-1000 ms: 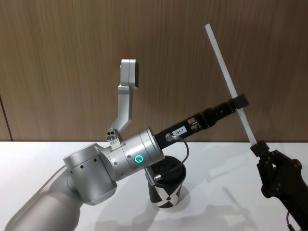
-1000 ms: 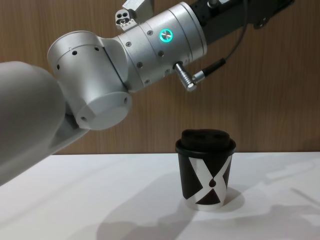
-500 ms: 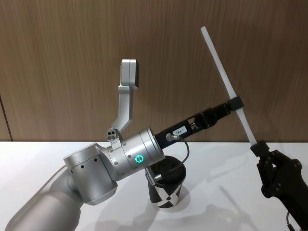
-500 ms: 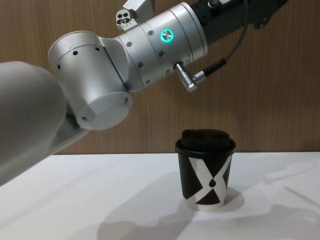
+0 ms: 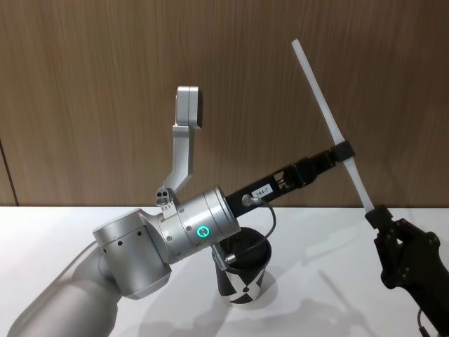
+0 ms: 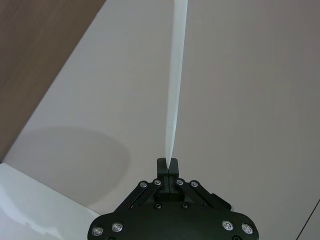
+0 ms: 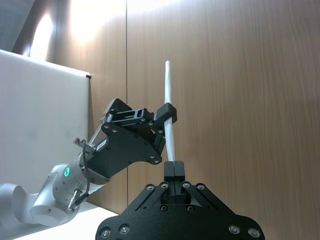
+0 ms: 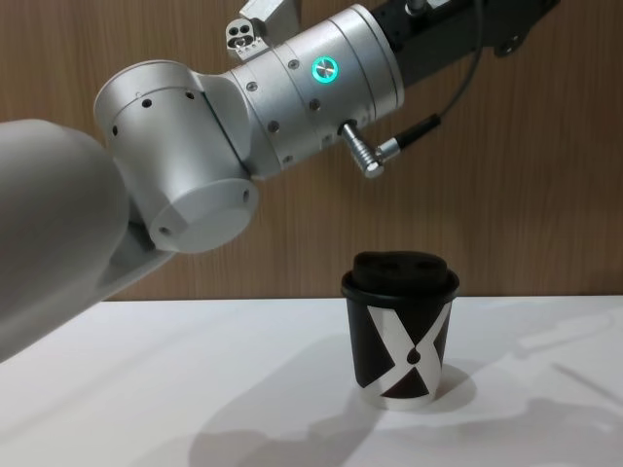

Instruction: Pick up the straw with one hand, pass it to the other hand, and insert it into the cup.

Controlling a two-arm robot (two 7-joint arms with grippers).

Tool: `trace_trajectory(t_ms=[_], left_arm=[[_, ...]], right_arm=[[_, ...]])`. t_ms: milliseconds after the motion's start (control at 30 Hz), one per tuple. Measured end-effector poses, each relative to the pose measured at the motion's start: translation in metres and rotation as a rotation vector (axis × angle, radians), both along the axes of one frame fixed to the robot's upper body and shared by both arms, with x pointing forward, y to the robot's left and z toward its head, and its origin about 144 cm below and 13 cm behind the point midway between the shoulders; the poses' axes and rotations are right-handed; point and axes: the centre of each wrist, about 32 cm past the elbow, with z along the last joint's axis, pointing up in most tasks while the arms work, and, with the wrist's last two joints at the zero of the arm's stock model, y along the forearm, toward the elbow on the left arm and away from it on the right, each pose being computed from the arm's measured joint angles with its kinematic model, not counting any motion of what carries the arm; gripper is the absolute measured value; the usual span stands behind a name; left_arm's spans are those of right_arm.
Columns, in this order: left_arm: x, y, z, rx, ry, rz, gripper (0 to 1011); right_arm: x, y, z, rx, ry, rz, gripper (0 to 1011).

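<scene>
left hand (image 5: 342, 152) and right hand (image 5: 377, 214) grip straw (image 5: 319, 88)

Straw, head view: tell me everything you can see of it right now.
The straw is a thin, straight white tube, plastic by its look, with no bend or kink. It is held in the air, higher than the cup, tilted so that its top leans to the robot's left. The left claw is shut on it below its middle, and the right claw pinches its bottom end. Nothing else touches it.
</scene>
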Motion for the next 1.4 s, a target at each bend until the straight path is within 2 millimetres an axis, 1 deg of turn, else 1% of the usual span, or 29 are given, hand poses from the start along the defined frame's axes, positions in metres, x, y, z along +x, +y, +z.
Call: trace_trajectory(t_ms=[67,133,167,233,267,333,500,533,567,600,667,700,767,867,900,967,1000,1033,1100,1133,1200,1400], left_arm=[[0.0,0.0,0.0,0.0,0.0,0.0,0],[0.0,0.0,0.0,0.0,0.0,0.0,0],[0.0,0.0,0.0,0.0,0.0,0.0,0],[0.0,0.0,0.0,0.0,0.0,0.0,0],[0.0,0.0,0.0,0.0,0.0,0.0,0],[0.0,0.0,0.0,0.0,0.0,0.0,0],[0.0,0.0,0.0,0.0,0.0,0.0,0],[0.0,0.0,0.0,0.001,0.0,0.0,0],[0.0,0.0,0.0,0.001,-0.001,0.0,0],[0.0,0.001,0.0,0.004,-0.002,0.003,0],[-0.001,0.001,0.0,0.008,-0.007,0.008,0],[-0.001,0.002,0.001,0.011,-0.009,0.011,0],[-0.003,0.004,0.002,0.026,-0.021,0.026,0],[-0.005,0.008,0.003,0.052,-0.04,0.052,0],[-0.005,0.009,0.004,0.059,-0.046,0.057,0],[-0.007,0.012,0.006,0.08,-0.063,0.079,0],[-0.008,0.013,0.006,0.09,-0.07,0.09,0],[-0.01,0.016,0.008,0.105,-0.084,0.107,0],[-0.012,0.018,0.009,0.12,-0.097,0.124,0],[-0.014,0.021,0.011,0.138,-0.113,0.146,0],[-0.015,0.023,0.012,0.153,-0.127,0.164,0],[-0.023,0.033,0.019,0.215,-0.19,0.249,0]], right_arm=[[0.0,0.0,0.0,0.0,0.0,0.0,19],[0.0,0.0,0.0,0.0,0.0,0.0,62],[0.0,0.0,0.0,0.0,0.0,0.0,105],[0.0,0.0,0.0,0.0,0.0,0.0,142],[0.0,0.0,0.0,0.0,0.0,0.0,196],[0.0,0.0,0.0,0.0,0.0,0.0,230],[0.0,0.0,0.0,0.0,0.0,0.0,410],[0.0,0.0,0.0,0.0,0.0,0.0,425],[0.0,0.0,0.0,0.0,0.0,0.0,469],[0.0,0.0,0.0,0.0,0.0,0.0,483],[0.0,0.0,0.0,0.0,0.0,0.0,570],[0.0,0.0,0.0,0.0,0.0,0.0,591],[0.0,0.0,0.0,0.0,0.0,0.0,671],[0.0,0.0,0.0,0.0,0.0,0.0,728],[0.0,0.0,0.0,0.0,0.0,0.0,786],[0.0,0.0,0.0,0.0,0.0,0.0,821],[0.0,0.0,0.0,0.0,0.0,0.0,869],[0.0,0.0,0.0,0.0,0.0,0.0,891],[0.0,0.0,0.0,0.0,0.0,0.0,918],[0.0,0.0,0.0,0.0,0.0,0.0,968],[0.0,0.0,0.0,0.0,0.0,0.0,998],[0.0,0.0,0.0,0.0,0.0,0.0,1001]])
